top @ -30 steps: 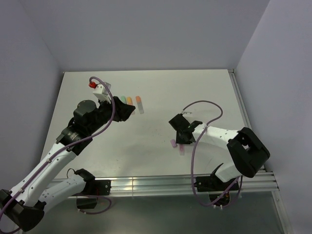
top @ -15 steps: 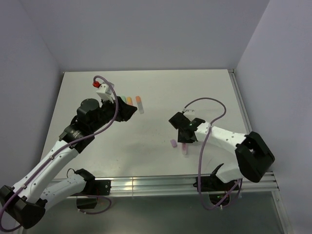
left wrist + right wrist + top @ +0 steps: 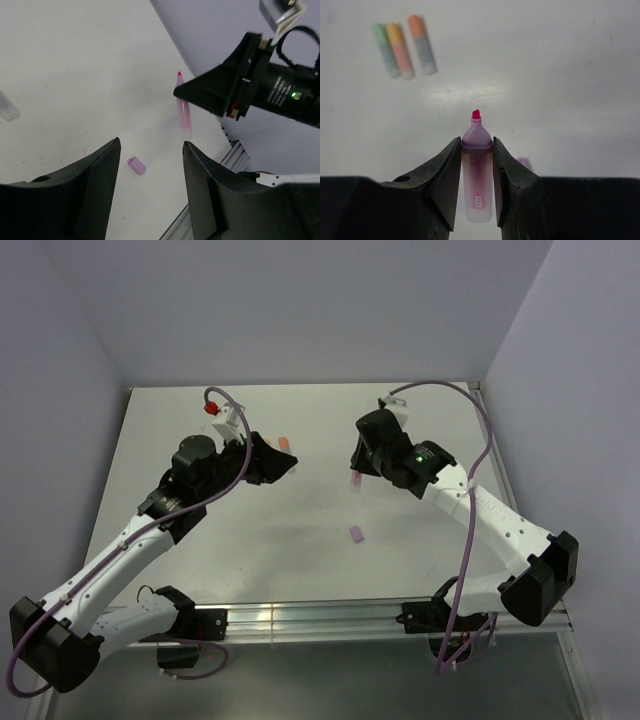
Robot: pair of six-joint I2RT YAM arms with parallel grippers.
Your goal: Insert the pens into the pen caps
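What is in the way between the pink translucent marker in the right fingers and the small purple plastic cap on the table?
Nothing visible. The right fingers hold the pink translucent marker in the air, and the small purple plastic cap lies alone on bare white table.

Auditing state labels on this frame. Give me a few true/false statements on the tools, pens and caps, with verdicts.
1. The right tool is shut on the pink pen. True.
2. The left tool holds the purple cap. False: it is open and empty, and the cap lies on the table.
3. The pink pen has its cap on. False: its tip is bare.
4. Three other pens lie side by side on the table. True.
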